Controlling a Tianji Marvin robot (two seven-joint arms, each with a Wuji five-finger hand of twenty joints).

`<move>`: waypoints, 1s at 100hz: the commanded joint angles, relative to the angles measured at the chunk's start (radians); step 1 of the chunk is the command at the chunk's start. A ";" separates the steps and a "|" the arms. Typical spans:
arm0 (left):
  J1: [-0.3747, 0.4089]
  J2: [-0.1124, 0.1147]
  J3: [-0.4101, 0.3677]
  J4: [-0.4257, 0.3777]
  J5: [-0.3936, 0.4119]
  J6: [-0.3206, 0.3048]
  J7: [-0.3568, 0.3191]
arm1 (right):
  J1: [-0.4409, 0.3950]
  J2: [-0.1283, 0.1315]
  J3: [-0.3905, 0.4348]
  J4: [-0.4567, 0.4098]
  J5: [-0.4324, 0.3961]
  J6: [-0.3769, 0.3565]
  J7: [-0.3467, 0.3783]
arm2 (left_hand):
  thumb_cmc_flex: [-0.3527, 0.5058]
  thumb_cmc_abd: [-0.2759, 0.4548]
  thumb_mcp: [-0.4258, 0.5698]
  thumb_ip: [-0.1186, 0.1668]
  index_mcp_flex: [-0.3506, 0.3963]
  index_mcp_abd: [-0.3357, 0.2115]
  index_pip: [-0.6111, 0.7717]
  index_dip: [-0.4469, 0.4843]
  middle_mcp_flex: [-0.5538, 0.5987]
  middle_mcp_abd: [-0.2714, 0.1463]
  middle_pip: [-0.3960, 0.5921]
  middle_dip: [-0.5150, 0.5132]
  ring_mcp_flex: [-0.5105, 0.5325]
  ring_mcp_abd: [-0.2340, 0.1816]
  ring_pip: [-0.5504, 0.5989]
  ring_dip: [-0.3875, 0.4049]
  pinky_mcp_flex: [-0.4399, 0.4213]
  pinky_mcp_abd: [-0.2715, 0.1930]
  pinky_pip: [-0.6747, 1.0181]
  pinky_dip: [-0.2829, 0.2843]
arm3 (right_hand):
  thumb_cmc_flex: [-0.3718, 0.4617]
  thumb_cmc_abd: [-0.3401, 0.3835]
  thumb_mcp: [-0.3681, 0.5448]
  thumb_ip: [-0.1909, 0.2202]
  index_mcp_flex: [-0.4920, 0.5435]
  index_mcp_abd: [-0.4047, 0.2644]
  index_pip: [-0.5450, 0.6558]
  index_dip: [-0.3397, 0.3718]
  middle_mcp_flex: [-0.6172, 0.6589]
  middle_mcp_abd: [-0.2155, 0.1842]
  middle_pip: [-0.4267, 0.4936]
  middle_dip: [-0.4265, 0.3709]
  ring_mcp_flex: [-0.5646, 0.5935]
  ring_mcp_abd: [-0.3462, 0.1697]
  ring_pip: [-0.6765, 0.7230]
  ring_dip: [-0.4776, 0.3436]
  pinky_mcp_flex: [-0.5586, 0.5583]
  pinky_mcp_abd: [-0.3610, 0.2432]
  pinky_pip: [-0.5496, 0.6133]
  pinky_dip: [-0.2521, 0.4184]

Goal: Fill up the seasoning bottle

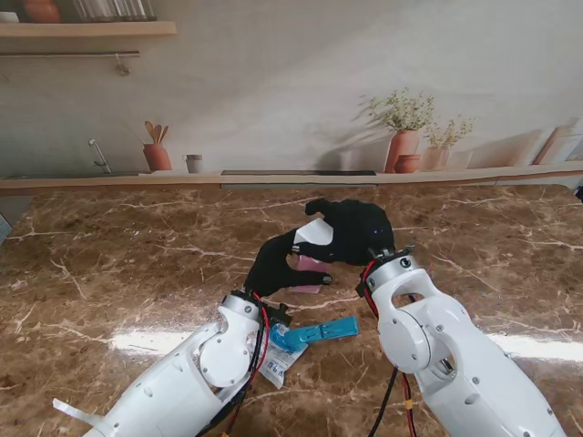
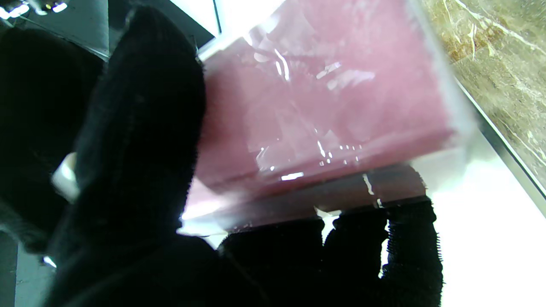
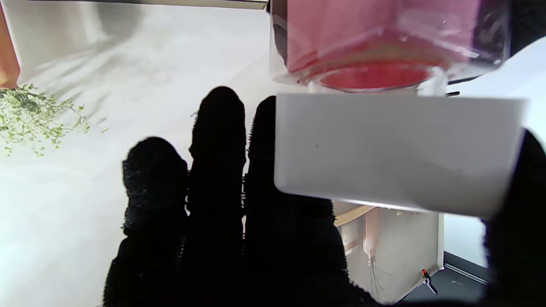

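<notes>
A clear square seasoning bottle (image 1: 314, 267) (image 2: 324, 98) holding pink contents is raised over the table's middle and tilted. My black-gloved left hand (image 1: 273, 264) is shut on its body, with the thumb and fingers (image 2: 140, 128) wrapped around its sides. The bottle's white cap (image 1: 315, 234) (image 3: 392, 149) sits at the end facing my right hand (image 1: 355, 229), which is part open around it. In the right wrist view the bottle (image 3: 375, 38) shows pink just behind the cap, and my right hand (image 3: 222, 204) has its fingers beside the cap. The two hands meet over the bottle.
A blue refill pouch (image 1: 314, 332) with a white label lies flat on the brown marble table (image 1: 109, 273), near me between my two forearms. A ledge (image 1: 291, 177) runs along the table's far edge, with a wall printed with pots and plants behind it.
</notes>
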 commanded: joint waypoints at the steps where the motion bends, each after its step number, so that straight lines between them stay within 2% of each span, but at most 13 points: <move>1: 0.001 -0.008 0.000 -0.018 0.000 -0.001 0.002 | -0.015 0.001 0.004 -0.004 0.013 0.006 0.019 | 0.228 0.364 0.381 -0.008 0.194 -0.311 0.233 0.080 0.072 -0.109 0.043 0.042 0.062 -0.038 0.152 0.042 -0.023 -0.059 -0.009 0.017 | -0.081 0.007 0.035 0.046 -0.024 0.000 -0.014 -0.019 0.037 -0.066 0.045 -0.014 0.022 -0.011 0.031 -0.009 -0.007 -0.030 0.064 -0.010; 14: 0.002 -0.006 -0.004 -0.021 0.002 0.001 0.002 | -0.029 0.004 0.016 -0.018 -0.006 0.001 0.024 | 0.227 0.365 0.381 -0.009 0.194 -0.312 0.232 0.080 0.073 -0.110 0.043 0.042 0.062 -0.037 0.151 0.042 -0.023 -0.058 -0.010 0.017 | -0.128 0.038 0.056 0.051 -0.019 -0.005 -0.014 -0.025 0.038 -0.062 0.040 -0.016 0.019 -0.006 0.032 -0.011 -0.008 -0.032 0.069 -0.009; 27: 0.002 -0.004 -0.008 -0.025 0.004 0.002 0.002 | -0.048 0.005 0.031 -0.037 -0.017 -0.009 0.023 | 0.228 0.365 0.381 -0.009 0.194 -0.312 0.233 0.080 0.071 -0.111 0.041 0.042 0.063 -0.038 0.152 0.042 -0.023 -0.058 -0.010 0.017 | -0.123 0.032 0.067 0.054 -0.008 -0.015 -0.009 -0.029 0.036 -0.056 0.021 -0.025 0.010 -0.005 0.020 -0.018 -0.019 -0.029 0.062 -0.012; 44: 0.000 0.001 -0.010 -0.024 0.021 -0.001 -0.001 | -0.060 0.006 0.041 -0.057 -0.038 0.009 0.025 | 0.226 0.365 0.380 -0.009 0.192 -0.316 0.233 0.081 0.072 -0.113 0.042 0.042 0.063 -0.040 0.151 0.041 -0.023 -0.058 -0.009 0.018 | -0.114 0.022 0.071 0.056 -0.051 -0.035 -0.023 -0.036 -0.089 -0.036 -0.142 -0.095 -0.108 -0.015 -0.154 -0.050 -0.114 -0.014 -0.050 -0.011; 57: 0.000 0.004 -0.010 -0.025 0.025 -0.002 -0.006 | -0.053 0.010 0.037 -0.084 -0.021 0.045 0.100 | 0.227 0.366 0.380 -0.009 0.192 -0.316 0.233 0.081 0.072 -0.114 0.041 0.042 0.064 -0.041 0.150 0.041 -0.023 -0.058 -0.009 0.018 | -0.107 0.018 0.068 0.053 -0.066 -0.025 -0.032 -0.031 -0.126 -0.017 -0.226 -0.155 -0.121 0.001 -0.256 -0.075 -0.132 -0.002 -0.098 -0.005; 62: -0.001 0.004 -0.011 -0.025 0.025 -0.003 -0.007 | -0.043 0.010 0.030 -0.083 -0.009 0.051 0.111 | 0.227 0.366 0.380 -0.009 0.192 -0.316 0.233 0.081 0.070 -0.114 0.041 0.042 0.062 -0.040 0.150 0.041 -0.023 -0.058 -0.009 0.018 | -0.058 -0.016 0.059 0.046 -0.058 -0.018 -0.024 -0.024 -0.110 -0.018 -0.224 -0.163 -0.104 -0.005 -0.279 -0.082 -0.128 -0.001 -0.104 -0.003; 67: -0.001 0.004 -0.011 -0.024 0.024 -0.005 -0.007 | -0.034 0.010 0.024 -0.083 0.006 0.054 0.122 | 0.227 0.366 0.380 -0.009 0.193 -0.314 0.234 0.082 0.070 -0.113 0.041 0.043 0.062 -0.040 0.149 0.041 -0.023 -0.058 -0.009 0.018 | 0.058 -0.072 0.037 0.044 -0.042 -0.010 -0.012 -0.017 -0.085 -0.020 -0.208 -0.164 -0.078 -0.008 -0.280 -0.079 -0.110 0.003 -0.108 -0.003; 77: -0.001 0.004 -0.012 -0.025 0.025 -0.005 -0.006 | -0.025 0.007 0.017 -0.080 0.050 0.052 0.127 | 0.228 0.365 0.380 -0.009 0.193 -0.314 0.234 0.082 0.071 -0.113 0.041 0.043 0.063 -0.040 0.150 0.042 -0.023 -0.058 -0.009 0.018 | 0.355 -0.087 -0.068 0.095 -0.026 -0.006 0.007 -0.009 -0.062 -0.029 -0.194 -0.172 -0.054 -0.026 -0.297 -0.082 -0.098 0.000 -0.114 -0.002; 79: -0.001 0.004 -0.013 -0.025 0.025 -0.005 -0.006 | -0.024 0.006 0.016 -0.079 0.068 0.050 0.124 | 0.227 0.366 0.380 -0.009 0.192 -0.315 0.234 0.082 0.071 -0.113 0.041 0.043 0.062 -0.041 0.150 0.042 -0.023 -0.058 -0.009 0.018 | 0.388 -0.097 0.005 0.140 -0.023 -0.006 0.012 -0.006 -0.058 -0.030 -0.190 -0.171 -0.053 -0.030 -0.300 -0.080 -0.098 0.000 -0.114 -0.002; 83: -0.001 0.005 -0.013 -0.026 0.025 -0.004 -0.008 | -0.024 0.003 0.016 -0.078 0.105 0.044 0.117 | 0.228 0.366 0.380 -0.009 0.192 -0.315 0.234 0.082 0.070 -0.114 0.041 0.043 0.062 -0.041 0.150 0.042 -0.025 -0.057 -0.011 0.017 | 0.371 -0.192 0.365 0.008 -0.018 -0.006 0.019 -0.004 -0.048 -0.028 -0.204 -0.101 -0.051 -0.033 -0.300 -0.075 -0.098 0.000 -0.115 -0.002; 86: 0.000 0.005 -0.014 -0.026 0.025 -0.004 -0.009 | -0.025 0.001 0.017 -0.079 0.129 0.041 0.115 | 0.229 0.366 0.380 -0.009 0.192 -0.315 0.234 0.082 0.070 -0.113 0.041 0.043 0.061 -0.041 0.149 0.042 -0.026 -0.056 -0.011 0.017 | 0.392 -0.231 0.497 -0.053 -0.015 -0.006 0.022 -0.004 -0.041 -0.028 -0.216 -0.085 -0.050 -0.034 -0.300 -0.074 -0.098 -0.001 -0.114 0.001; 93: 0.001 0.005 -0.015 -0.027 0.023 -0.004 -0.009 | -0.030 0.000 0.025 -0.089 0.172 0.033 0.127 | 0.228 0.366 0.379 -0.009 0.193 -0.315 0.235 0.083 0.071 -0.113 0.041 0.043 0.061 -0.041 0.149 0.042 -0.026 -0.055 -0.012 0.017 | 0.477 -0.268 0.584 -0.106 -0.014 -0.007 0.026 -0.003 -0.033 -0.031 -0.229 -0.079 -0.052 -0.025 -0.303 -0.026 -0.100 -0.001 -0.115 0.005; 100: 0.003 0.004 -0.016 -0.028 0.021 -0.004 -0.005 | -0.033 -0.001 0.034 -0.096 0.208 0.024 0.140 | 0.229 0.366 0.380 -0.009 0.193 -0.313 0.235 0.083 0.070 -0.111 0.041 0.043 0.061 -0.041 0.149 0.042 -0.026 -0.054 -0.012 0.017 | 0.556 -0.266 0.612 -0.115 -0.010 -0.010 0.029 -0.002 -0.029 -0.033 -0.235 -0.084 -0.052 -0.018 -0.315 -0.013 -0.103 -0.001 -0.120 0.006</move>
